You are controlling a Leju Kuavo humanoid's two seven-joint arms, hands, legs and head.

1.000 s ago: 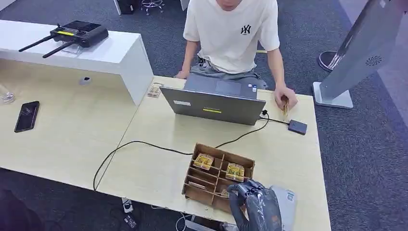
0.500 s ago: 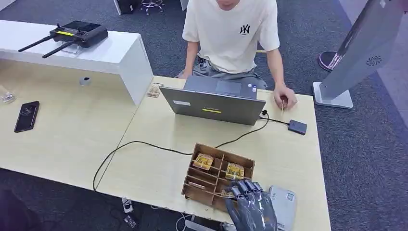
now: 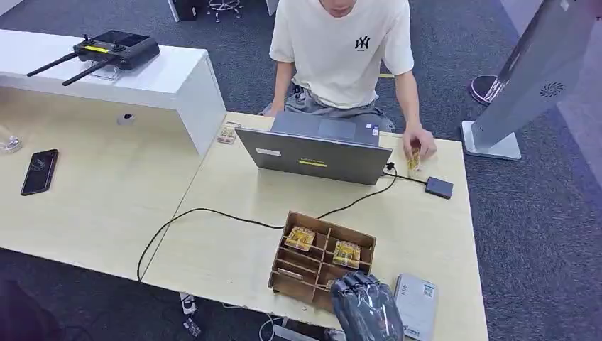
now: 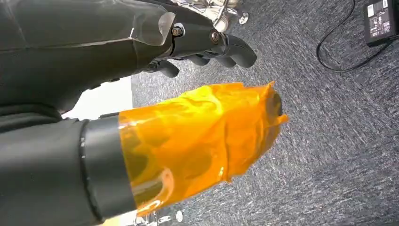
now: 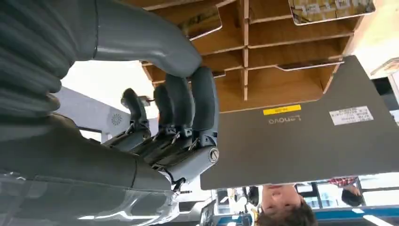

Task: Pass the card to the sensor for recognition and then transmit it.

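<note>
A wooden compartment box (image 3: 291, 273) stands at the table's near edge with yellow cards (image 3: 300, 238) in its cells. My right hand (image 3: 363, 307) hovers over the box's near right corner. In the right wrist view its fingers (image 5: 188, 108) curl in against the thumb (image 5: 141, 42), with no card seen between them, above the box (image 5: 282, 70). Across the table a person's hand holds a card (image 3: 414, 158) beside the small dark sensor (image 3: 439, 187). My left hand (image 4: 188, 94) hangs over the carpet, its orange-taped thumb apart from the fingers and nothing in it.
An open laptop (image 3: 316, 153) stands between the box and the seated person (image 3: 341, 50), and a black cable (image 3: 206, 212) runs across the table. A grey device (image 3: 417, 305) lies right of my hand. A phone (image 3: 40, 170) and a controller (image 3: 113, 48) lie far left.
My right hand's fingers, spread over the box half a second ago, have curled in and moved down. The person's hand has turned the card near the sensor.
</note>
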